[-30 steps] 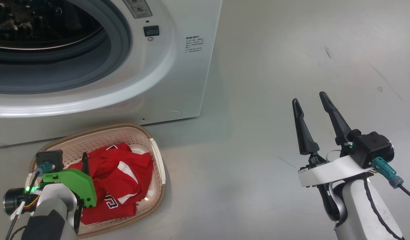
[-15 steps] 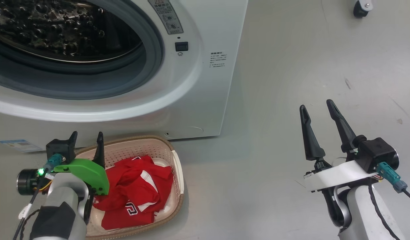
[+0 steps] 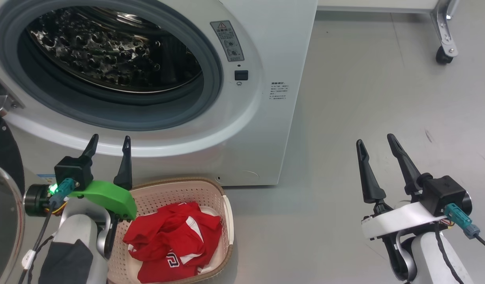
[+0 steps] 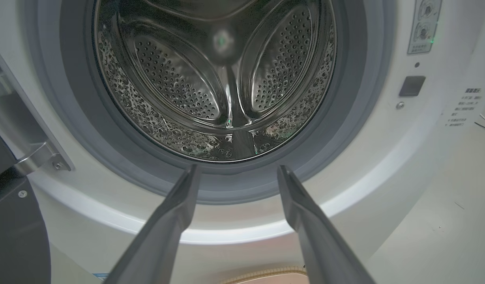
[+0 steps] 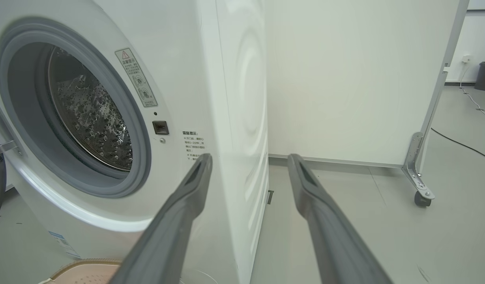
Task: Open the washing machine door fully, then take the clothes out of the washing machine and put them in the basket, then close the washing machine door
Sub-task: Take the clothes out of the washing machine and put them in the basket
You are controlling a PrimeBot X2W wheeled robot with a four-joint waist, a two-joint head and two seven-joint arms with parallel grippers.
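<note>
With the red clothes point(image 3: 175, 240) heaped in the basket point(image 3: 179, 195) and the drum point(image 4: 214, 79) looking empty, only closing is left. The left tool point(image 3: 110, 138) should reach round the washing machine door point(image 3: 3, 157), swung wide at the left, and push its black rim squarely home. It and the right tool point(image 3: 374, 139) stand fully spread, holding and touching nothing.

Fingers point(image 5: 175, 225) spread apart; washing machine point(image 5: 230, 90) left, steel drum point(image 5: 92, 114) exposed.
</note>
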